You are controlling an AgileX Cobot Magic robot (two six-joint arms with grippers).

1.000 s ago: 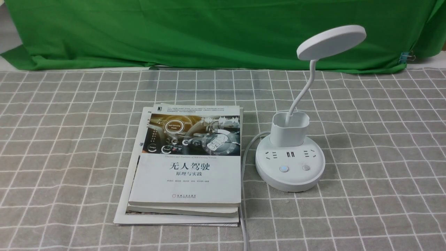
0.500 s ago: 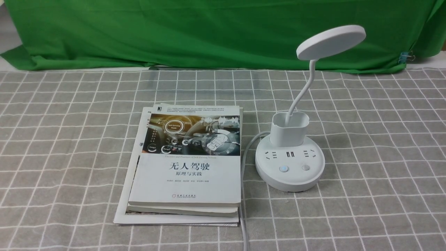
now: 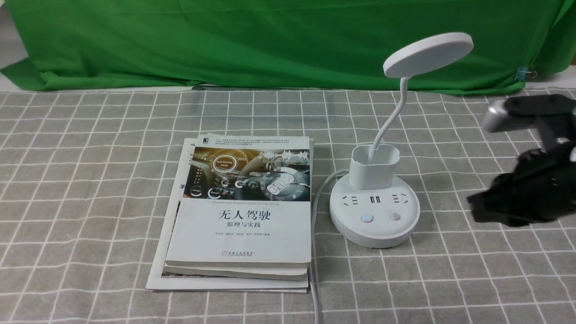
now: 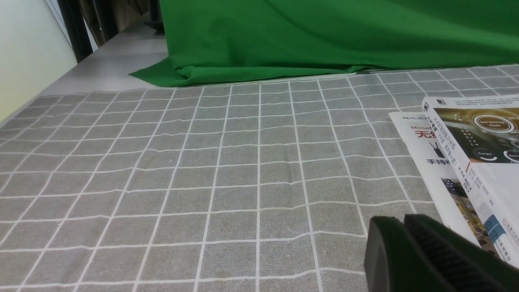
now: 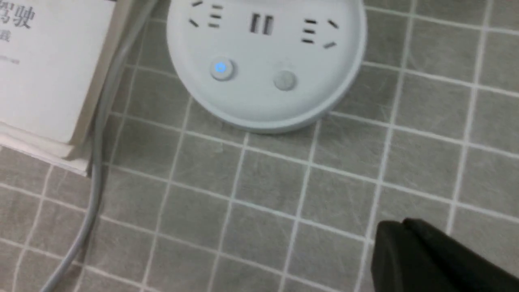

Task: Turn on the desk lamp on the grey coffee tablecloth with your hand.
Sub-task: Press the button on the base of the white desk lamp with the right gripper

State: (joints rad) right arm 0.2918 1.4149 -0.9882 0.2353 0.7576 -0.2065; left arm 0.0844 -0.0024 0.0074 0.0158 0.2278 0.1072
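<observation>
The white desk lamp (image 3: 374,215) stands on the grey coffee tablecloth (image 3: 90,180), right of centre, with its disc head (image 3: 427,54) raised on a bent neck. Its round base also shows in the right wrist view (image 5: 263,48), with a blue-lit button (image 5: 220,68) and a plain grey button (image 5: 285,80). My right gripper, the black hand (image 3: 476,209), reaches in from the right edge, a short way right of the base and apart from it; its jaws (image 5: 399,227) are shut and empty. My left gripper (image 4: 399,222) is shut and empty, held above table height, out of the front view.
A stack of books (image 3: 243,211) lies left of the lamp and shows in the left wrist view (image 4: 478,154). The lamp's grey cable (image 3: 315,270) runs between books and base toward the front edge. A green cloth (image 3: 270,40) hangs at the back.
My right hand has come into the front view from the right edge, toward the lamp base. The lamp and books have not moved.
</observation>
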